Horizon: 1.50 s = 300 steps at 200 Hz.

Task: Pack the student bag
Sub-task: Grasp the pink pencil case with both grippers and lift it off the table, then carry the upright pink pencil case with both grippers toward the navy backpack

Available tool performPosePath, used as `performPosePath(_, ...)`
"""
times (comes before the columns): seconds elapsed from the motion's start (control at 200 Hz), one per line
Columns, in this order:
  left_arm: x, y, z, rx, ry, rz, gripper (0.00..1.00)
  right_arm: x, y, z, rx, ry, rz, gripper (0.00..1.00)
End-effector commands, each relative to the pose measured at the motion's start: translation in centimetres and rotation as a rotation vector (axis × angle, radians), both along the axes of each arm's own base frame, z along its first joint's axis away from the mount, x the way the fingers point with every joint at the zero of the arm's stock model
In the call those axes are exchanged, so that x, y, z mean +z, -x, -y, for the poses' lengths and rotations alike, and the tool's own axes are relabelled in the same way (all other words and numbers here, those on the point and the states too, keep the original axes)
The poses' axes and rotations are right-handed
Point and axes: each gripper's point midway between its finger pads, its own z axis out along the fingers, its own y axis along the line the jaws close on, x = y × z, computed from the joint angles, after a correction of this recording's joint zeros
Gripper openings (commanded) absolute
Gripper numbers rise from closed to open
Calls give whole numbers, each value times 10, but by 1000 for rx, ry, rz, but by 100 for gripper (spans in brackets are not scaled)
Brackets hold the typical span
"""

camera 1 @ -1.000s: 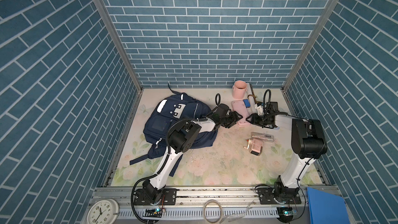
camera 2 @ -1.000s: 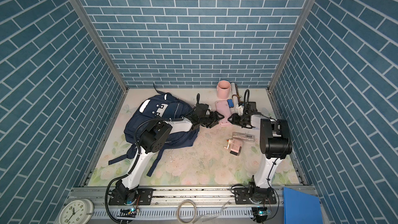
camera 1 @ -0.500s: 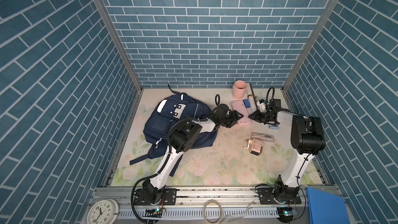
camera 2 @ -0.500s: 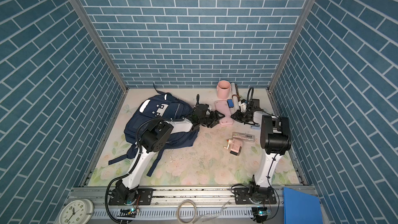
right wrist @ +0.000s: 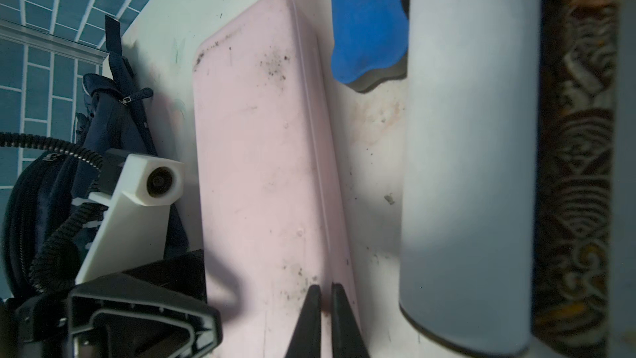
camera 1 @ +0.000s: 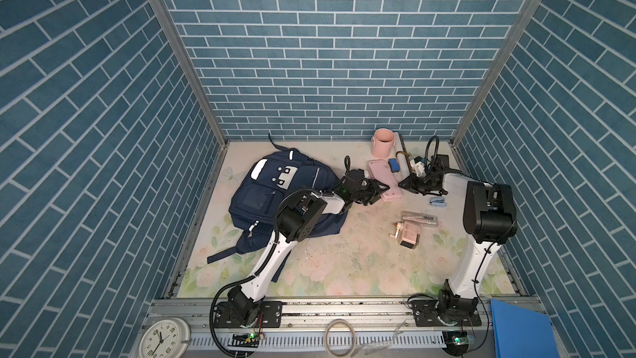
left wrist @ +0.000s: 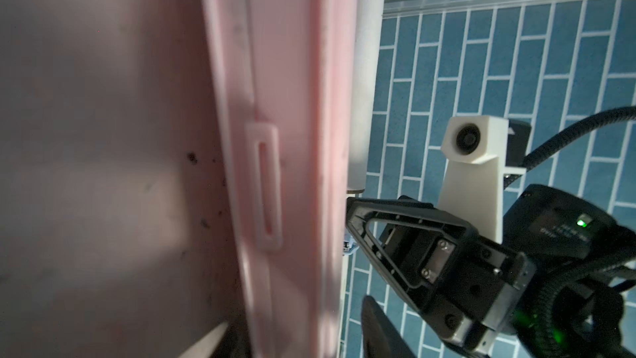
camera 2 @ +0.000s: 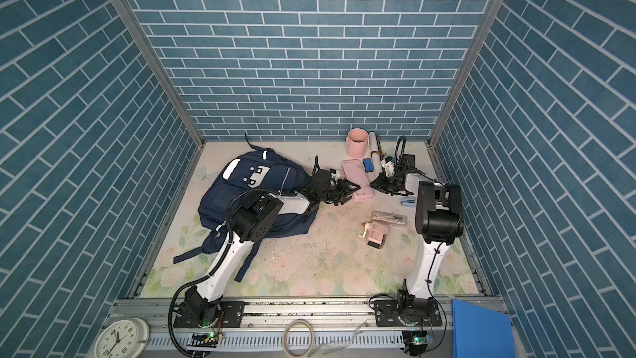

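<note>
Navy student bag (camera 1: 275, 194), white dotted patch, grey strips, lies flat at 9 o'clock, straps toward 7. R gripper (right wrist: 325, 289) fingers closed, empty, near pink case (camera 1: 382, 178) rim; L gripper (camera 1: 380, 190) fingers flank it, grip unclear.

Matt navy cloth is covering the student bag (camera 1: 275, 194), while the pink case (right wrist: 261, 167) is showing smooth plastic flecked with dark grime. The floral worktop (camera 1: 361, 263) is looking dull and scuffed.

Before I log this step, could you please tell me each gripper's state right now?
Left gripper: jaws astride the flat pink plastic case; whether it grips cannot be told.
Right gripper: closed, empty, near that case's rim.
</note>
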Motion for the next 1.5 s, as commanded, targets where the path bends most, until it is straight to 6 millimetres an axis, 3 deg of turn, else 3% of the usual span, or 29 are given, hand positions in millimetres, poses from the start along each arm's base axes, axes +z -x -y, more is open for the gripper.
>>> performPosePath(0.0,1,5,7,-34,2,27,25,-40,39,-2,35,39,-171,12)
performPosePath(0.065,6,4,7,-33,5,42,17,-32,37,-2,33,46,-144,14)
performPosePath(0.195,22,4,5,-27,-5,82,11,2,32,0,2,47,-56,27)
performPosePath(0.355,78,2,-1,18,81,160,8,62,46,-4,-108,-61,37,44)
performPosePath(0.595,167,6,-8,68,242,256,5,146,93,-14,-274,-363,168,70)
performPosePath(0.84,225,31,-34,138,388,301,2,190,117,-26,-324,-654,284,74)
performPosePath(1.04,234,52,-56,168,403,314,1,238,126,-51,-214,-783,454,72)
performPosePath(1.165,238,61,-66,176,418,318,1,254,134,-65,-160,-808,522,69)
performPosePath(1.335,255,74,-69,151,458,342,1,237,125,-72,-231,-827,428,67)
performPosePath(1.495,261,83,-80,158,474,350,0,246,123,-85,-205,-863,440,65)
